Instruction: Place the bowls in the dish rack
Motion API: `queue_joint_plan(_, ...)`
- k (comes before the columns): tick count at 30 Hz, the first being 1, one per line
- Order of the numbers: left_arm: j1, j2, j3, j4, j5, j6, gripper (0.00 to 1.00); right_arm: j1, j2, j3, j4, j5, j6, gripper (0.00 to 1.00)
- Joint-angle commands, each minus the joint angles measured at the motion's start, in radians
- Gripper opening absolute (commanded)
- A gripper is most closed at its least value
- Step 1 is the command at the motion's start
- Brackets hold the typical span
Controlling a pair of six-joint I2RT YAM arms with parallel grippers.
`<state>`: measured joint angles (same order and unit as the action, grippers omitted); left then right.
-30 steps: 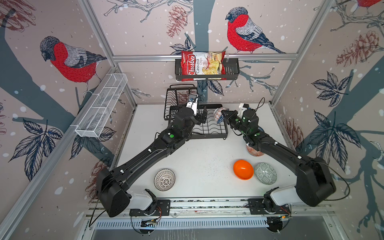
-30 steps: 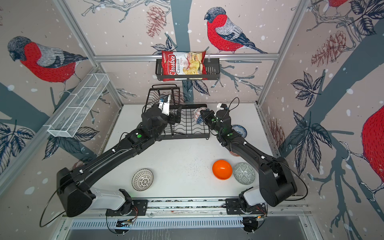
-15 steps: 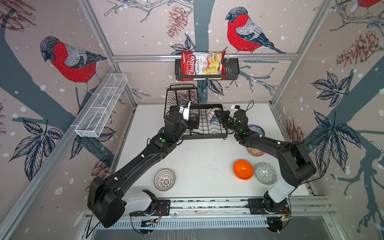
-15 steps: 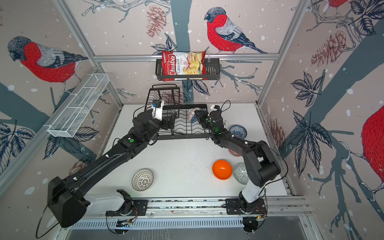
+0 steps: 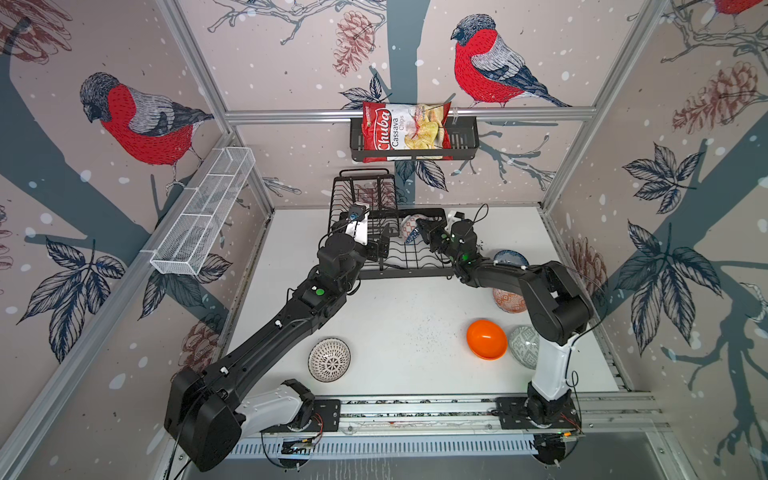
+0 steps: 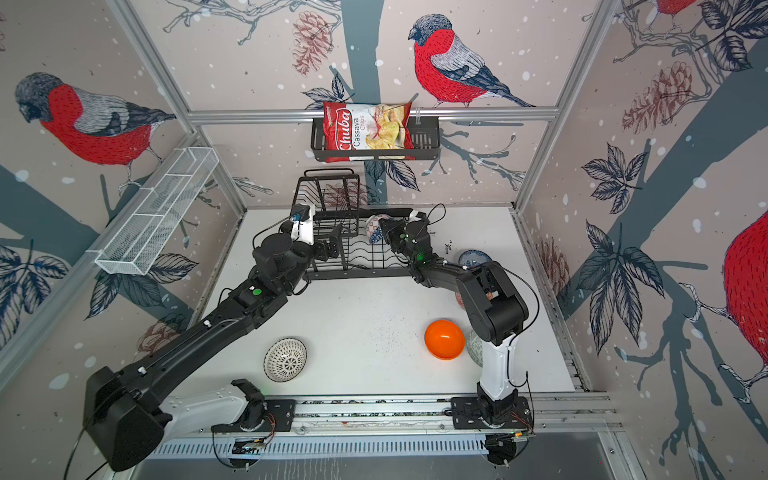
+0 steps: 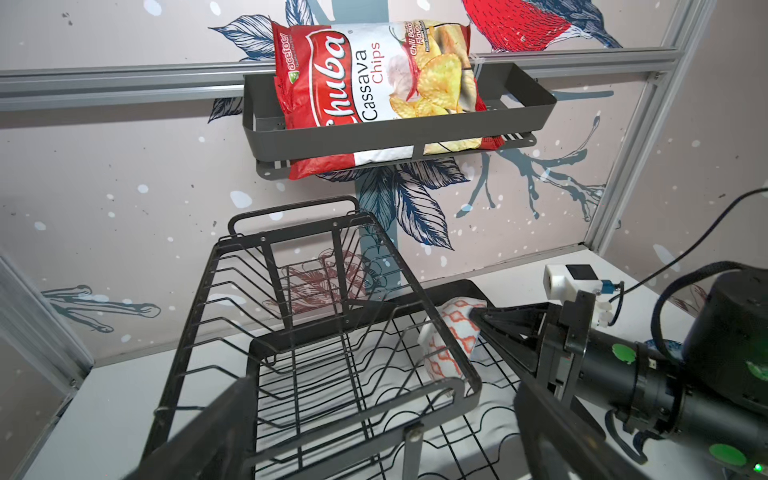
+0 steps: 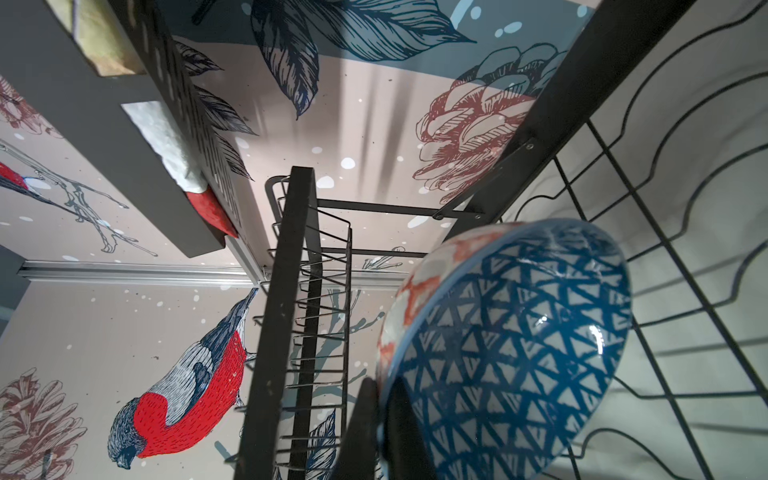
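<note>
My right gripper (image 5: 422,232) (image 8: 380,386) is shut on the rim of a bowl (image 5: 409,228) (image 8: 519,353) with blue triangles inside and orange-white outside. It holds the bowl on edge over the dish rack (image 5: 399,272) (image 7: 291,249) base tray. My left gripper (image 5: 376,245) (image 7: 386,436) stands open and empty by the rack's upper shelf. On the table lie a black-white radial bowl (image 5: 329,359), an orange bowl (image 5: 486,338), a grey-green bowl (image 5: 524,347), an orange-white bowl (image 5: 509,300) and a blue-white floral bowl (image 5: 510,258).
A black basket (image 5: 413,145) with a chips bag hangs on the back wall above the rack. A long white mesh basket (image 5: 203,216) is fixed to the left wall. The right arm's elbow rises over the bowls at the right.
My right gripper has carried the bowl leftward into the rack, and its elbow has folded upward. My left gripper has drawn back to the left, away from the rack's middle, still open.
</note>
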<state>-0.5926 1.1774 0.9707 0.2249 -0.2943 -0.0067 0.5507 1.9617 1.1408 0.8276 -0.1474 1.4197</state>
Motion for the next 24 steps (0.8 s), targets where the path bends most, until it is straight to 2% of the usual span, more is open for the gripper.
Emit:
queue_joint_plan(1,0.012,0.01,0.016,0.007,0.033,-0.003,0.97,0.008,0.036,0.022,0.165,0.037,0.036,0.0)
queue_joint_plan(8,0.04,0.022,0.022,-0.002,0.092,-0.038,0.97,0.018,0.151,0.144,0.156,0.025,0.055,0.0)
queue_joint_plan(18,0.068,0.019,0.016,0.01,0.115,-0.064,0.97,0.038,0.335,0.343,0.162,0.023,0.12,0.0)
queue_joint_plan(24,0.093,0.023,0.015,0.012,0.145,-0.093,0.97,0.049,0.397,0.397,0.181,0.046,0.151,0.0)
